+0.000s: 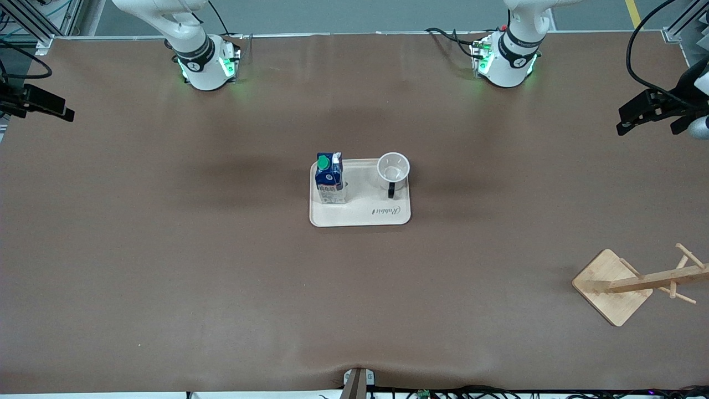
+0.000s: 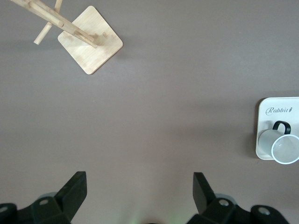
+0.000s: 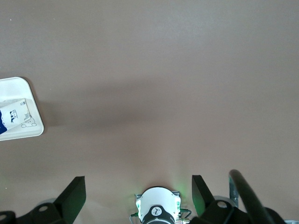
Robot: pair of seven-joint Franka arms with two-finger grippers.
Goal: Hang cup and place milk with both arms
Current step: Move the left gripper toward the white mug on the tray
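A milk carton (image 1: 329, 178) and a white cup (image 1: 393, 168) stand upright on a tray (image 1: 360, 216) mid-table. Both grippers, left (image 2: 139, 186) and right (image 3: 138, 189), hover spread and empty, well apart from them, at their own table ends.

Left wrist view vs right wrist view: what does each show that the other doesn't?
Only the left wrist view shows the cup, upright on the tray with its black handle toward the tray's printed word, and the wooden rack standing on bare table. It also shows the left claw, open above the table.

Only the right wrist view shows the milk, just a sliver of it at the frame edge, the right arm's green-lit base, and the right claw, open.

Both show the cream tray and the brown table.
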